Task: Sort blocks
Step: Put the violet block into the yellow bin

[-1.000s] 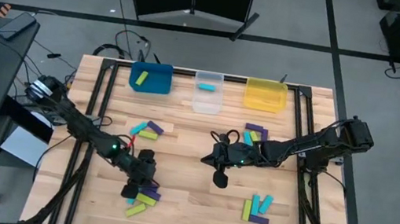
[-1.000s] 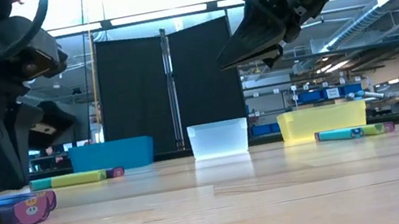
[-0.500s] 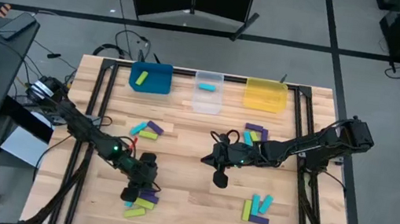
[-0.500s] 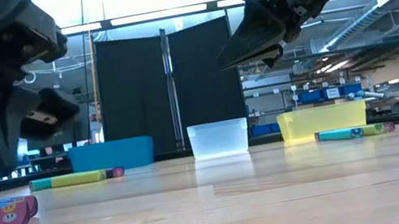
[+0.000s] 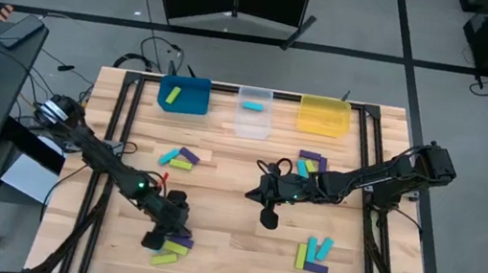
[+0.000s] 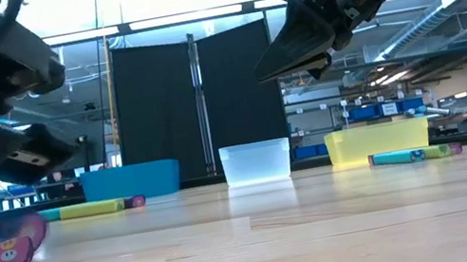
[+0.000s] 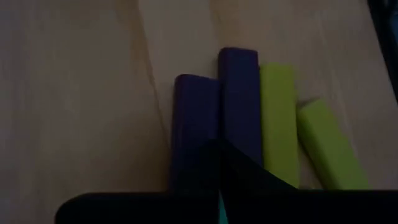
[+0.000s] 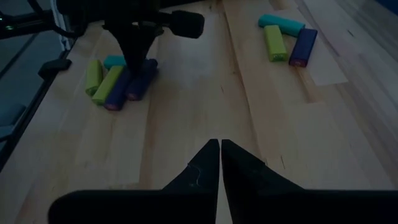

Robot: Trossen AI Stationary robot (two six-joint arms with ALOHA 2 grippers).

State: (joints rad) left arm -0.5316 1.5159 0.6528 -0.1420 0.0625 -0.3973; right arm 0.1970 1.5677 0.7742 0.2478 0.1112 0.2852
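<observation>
Smooth bar-shaped blocks (image 7: 239, 106) on pale wood-grain table (image 7: 81, 99)

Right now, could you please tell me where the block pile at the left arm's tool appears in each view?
High view: the block pile lies at the table's lower left.
Low view: the pile is at the far left edge.
Left wrist view: the pile lies just beyond this arm's own fingers.
Right wrist view: the pile lies across the table, under the other arm.
Shared landmark: the left tool, directly over the pile.

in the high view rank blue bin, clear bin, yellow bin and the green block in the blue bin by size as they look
1. blue bin and yellow bin, alike
2. clear bin, slightly smaller
3. green block, far smallest
</observation>
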